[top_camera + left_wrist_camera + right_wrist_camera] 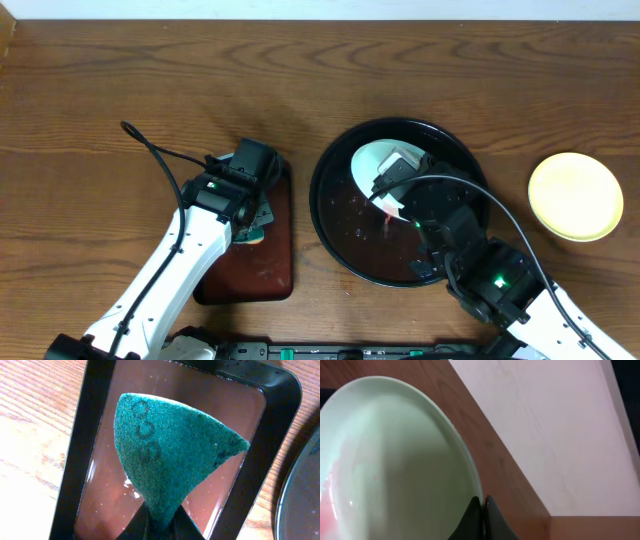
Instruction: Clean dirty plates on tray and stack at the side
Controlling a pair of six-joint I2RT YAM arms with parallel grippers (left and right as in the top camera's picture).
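Tabletop (120,90): dark brown wood, heavy grain. Past its far edge a thin pale strip (400,8) runs along the top of the overhead. The right wrist view shows a similar pale, faintly veined surface past the tabletop edge. Can't tell whether that is wall or floor.

Tray (345,235): glossy black, right of centre, specks on its floor. My right jaws are clamped on the rim of the pale plate (372,160), over the tray's far part. There is a red smear (388,208) on its near side. Yellow plate (575,196) lies flat on the tabletop, right of the tray and apart from it. Small tray (270,270), red-brown, lies just left of the tray. My left jaws hang over its far end, pinched tight on a green pad (170,455).

Hard to read:
- From overhead, my right wrist and cable cover the plate's near half. It looks tipped, but I can't tell if it touches the tray.
- The right wrist view cuts the plate off at left and bottom. The smear is only a pink blur in the lower left corner.
- In the left wrist view the pad blocks most of the small tray's floor. Wet gloss and white flecks show around it. The dark print on the pad is not legible. Only a sliver of the tray shows at the right edge.
- From overhead, the pad is just a green scrap under my left wrist.
- Both arm bases are cut off at the bottom edge.
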